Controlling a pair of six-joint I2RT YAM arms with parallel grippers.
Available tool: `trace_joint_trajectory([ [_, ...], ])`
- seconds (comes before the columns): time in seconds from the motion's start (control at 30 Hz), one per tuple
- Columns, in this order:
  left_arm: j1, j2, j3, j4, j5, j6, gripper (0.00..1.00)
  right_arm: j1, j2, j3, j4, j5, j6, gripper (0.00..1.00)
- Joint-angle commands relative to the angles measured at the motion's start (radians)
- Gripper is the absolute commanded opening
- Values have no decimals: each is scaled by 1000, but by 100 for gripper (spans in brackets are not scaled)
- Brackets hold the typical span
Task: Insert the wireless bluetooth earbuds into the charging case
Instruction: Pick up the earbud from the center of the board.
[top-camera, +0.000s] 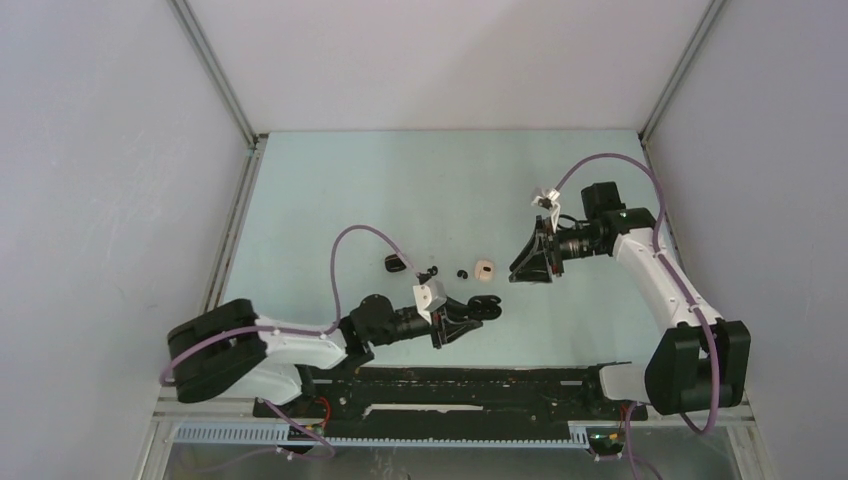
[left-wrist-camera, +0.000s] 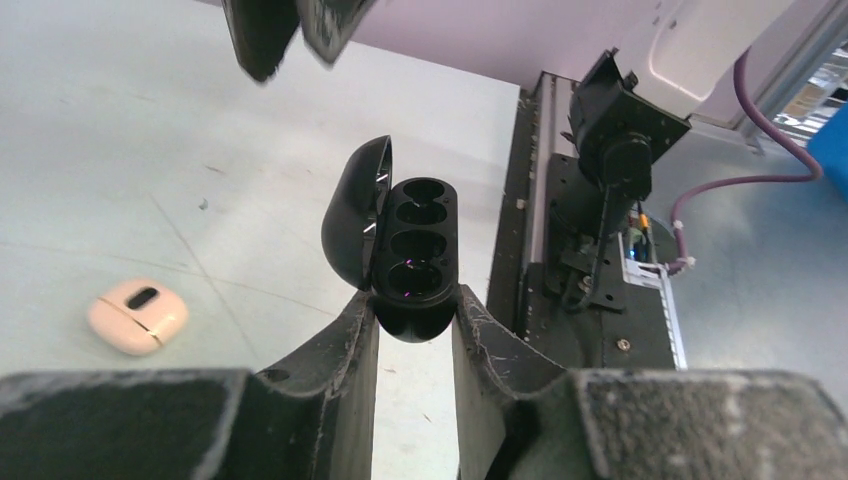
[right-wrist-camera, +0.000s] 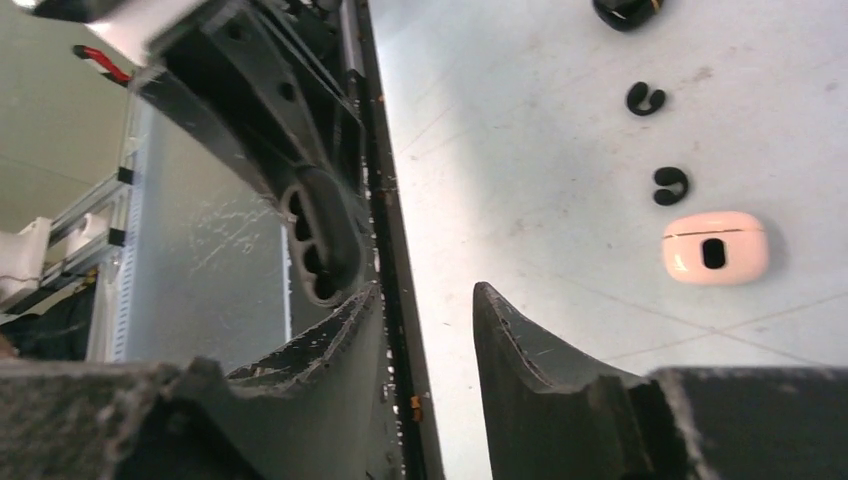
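Observation:
My left gripper is shut on an open black charging case, held above the table with its lid swung to the left and its wells empty. In the top view this gripper is near the table's middle front. My right gripper is open and empty, and hovers just right of the beige case in the top view. Two tiny black curled earbuds lie on the table, also seen from above. Both are apart from the grippers.
A closed beige case lies beside the earbuds; it also shows in the left wrist view and the right wrist view. A second black case lies to the left. A black rail runs along the near edge.

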Motion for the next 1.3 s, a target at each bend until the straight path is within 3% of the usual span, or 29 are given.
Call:
trace_joint_trajectory([
  [0.0,17,-126,85,-288,-41,144,0,-5,29,33,127,93,55,40],
  [0.13,41,-179,82,-338,-10,144,0,0,86,32,271,189,139,37],
  [0.4,88,-215,-80,-133,45,36,0,115,282,143,389,404,272,31],
  [0.6,143,-243,-120,-92,98,12,0,250,519,343,291,551,270,27],
  [0.77,165,-263,-119,-103,127,7,0,308,669,453,219,589,270,29],
  [1.27,173,-271,-106,-146,128,21,0,379,805,532,177,709,278,32],
])
